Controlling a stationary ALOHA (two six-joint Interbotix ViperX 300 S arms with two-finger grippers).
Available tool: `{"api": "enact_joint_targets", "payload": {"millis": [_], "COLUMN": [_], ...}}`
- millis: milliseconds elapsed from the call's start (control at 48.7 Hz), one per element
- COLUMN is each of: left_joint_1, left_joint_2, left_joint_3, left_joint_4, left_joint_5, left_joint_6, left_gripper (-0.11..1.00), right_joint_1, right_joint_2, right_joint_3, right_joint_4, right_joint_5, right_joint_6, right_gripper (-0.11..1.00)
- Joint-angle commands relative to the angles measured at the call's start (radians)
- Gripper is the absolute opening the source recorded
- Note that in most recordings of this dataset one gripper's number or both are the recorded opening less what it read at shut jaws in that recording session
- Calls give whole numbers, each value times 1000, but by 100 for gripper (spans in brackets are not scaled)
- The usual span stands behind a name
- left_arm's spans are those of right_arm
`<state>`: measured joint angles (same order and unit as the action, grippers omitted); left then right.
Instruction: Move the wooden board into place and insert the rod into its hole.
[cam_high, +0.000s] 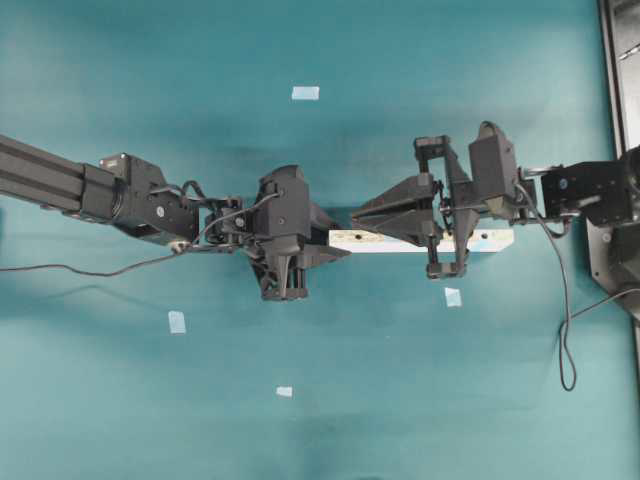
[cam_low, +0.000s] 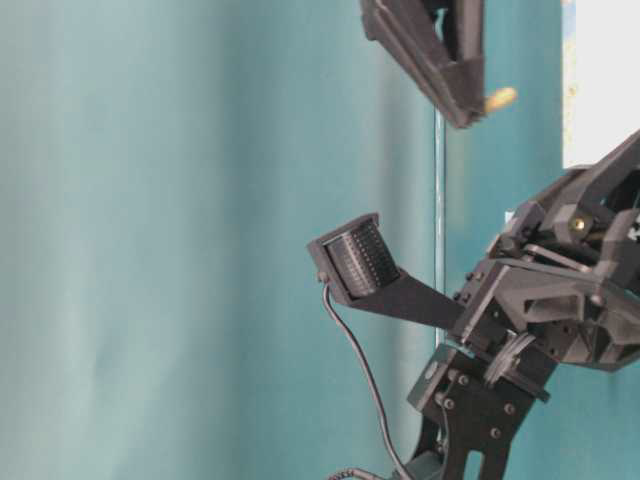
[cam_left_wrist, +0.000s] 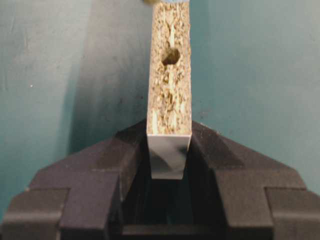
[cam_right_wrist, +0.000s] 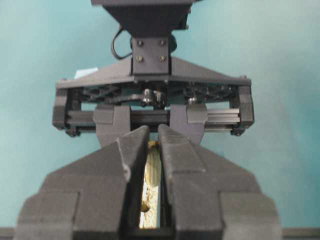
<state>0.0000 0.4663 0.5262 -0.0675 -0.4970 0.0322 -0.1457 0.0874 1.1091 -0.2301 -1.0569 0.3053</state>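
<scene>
Across the middle of the overhead view, the wooden board (cam_high: 372, 241) is lying level above the teal surface (cam_high: 420, 400), its left end being gripped by the left gripper (cam_left_wrist: 169, 150), whose jaws are closing tight on both faces. The hole (cam_left_wrist: 171, 56) is showing in the speckled upward edge. The right gripper (cam_right_wrist: 154, 137) is poised over the board, its jaws nearly together and pinching the rod (cam_right_wrist: 153, 170).

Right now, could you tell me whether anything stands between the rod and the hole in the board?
Nothing visible does. The hole lies open on the wooden board's speckled edge; the left gripper clamps the board's end, clear of it. The right gripper holds the rod.
</scene>
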Motion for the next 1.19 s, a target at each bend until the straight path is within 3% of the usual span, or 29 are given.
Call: {"api": "enact_joint_targets", "payload": {"millis": [0, 1171], "left_joint_1": [9, 12], "left_joint_2": [-14, -12], "left_joint_3": [-6, -2], "left_joint_4": [-2, -2], "left_joint_5": [3, 5], "left_joint_6": [0, 2], "left_gripper": [23, 23], "right_joint_1": [-2, 26], "right_joint_2": [3, 75], "right_joint_3": [-12, -23], "right_joint_4": [15, 17], "right_joint_5": [-23, -20], "right_joint_6": [-9, -18], "right_gripper": [10, 10]}}
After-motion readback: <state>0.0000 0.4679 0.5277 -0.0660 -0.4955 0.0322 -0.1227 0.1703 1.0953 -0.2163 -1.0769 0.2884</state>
